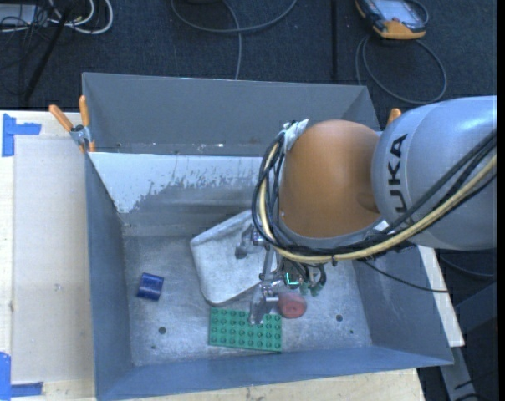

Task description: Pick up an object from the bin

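Observation:
My gripper [254, 272] hangs under the orange cover, low in the middle of the bin, and it is open. One finger [247, 243] is at the far right edge of a white, curved plastic piece [221, 259]. The other finger [260, 304] comes down at that piece's near edge, just above a green studded building plate [246, 331]. The white piece's right end lies between the two fingers. A small red round thing [294, 307] sits right beside the near finger, partly under the gripper body.
A small blue cylinder [150, 286] lies alone on the bin floor at the left. The arm and its cables cover the bin's right half. Bare floor shows between the blue cylinder and the white piece.

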`<state>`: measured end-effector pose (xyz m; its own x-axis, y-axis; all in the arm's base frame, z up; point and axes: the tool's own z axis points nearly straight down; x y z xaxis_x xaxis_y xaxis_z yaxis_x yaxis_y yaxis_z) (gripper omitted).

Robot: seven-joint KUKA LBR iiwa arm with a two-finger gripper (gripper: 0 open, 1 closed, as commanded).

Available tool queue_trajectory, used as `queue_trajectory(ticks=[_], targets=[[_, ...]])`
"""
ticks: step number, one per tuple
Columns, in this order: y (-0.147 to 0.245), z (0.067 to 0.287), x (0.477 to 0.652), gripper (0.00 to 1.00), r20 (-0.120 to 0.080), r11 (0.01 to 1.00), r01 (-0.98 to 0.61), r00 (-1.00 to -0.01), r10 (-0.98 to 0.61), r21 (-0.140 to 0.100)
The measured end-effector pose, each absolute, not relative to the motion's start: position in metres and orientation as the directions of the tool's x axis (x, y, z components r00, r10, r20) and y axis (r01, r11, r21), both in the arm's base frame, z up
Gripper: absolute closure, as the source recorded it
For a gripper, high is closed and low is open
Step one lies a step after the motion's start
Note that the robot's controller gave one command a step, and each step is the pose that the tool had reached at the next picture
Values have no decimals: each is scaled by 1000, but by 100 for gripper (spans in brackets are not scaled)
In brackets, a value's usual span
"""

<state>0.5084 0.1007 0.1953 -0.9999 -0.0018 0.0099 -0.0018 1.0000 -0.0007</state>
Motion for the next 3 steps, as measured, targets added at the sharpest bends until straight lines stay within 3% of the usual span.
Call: queue_trajectory(ticks=[1,2,3], targets=[[69,70,491,0,-1,1000,13,-1000,13,2],[69,73,491,100,-2,1000,15,-1000,15,2],[49,245,486,100,-7,1000,-4,-1000,-4,0]])
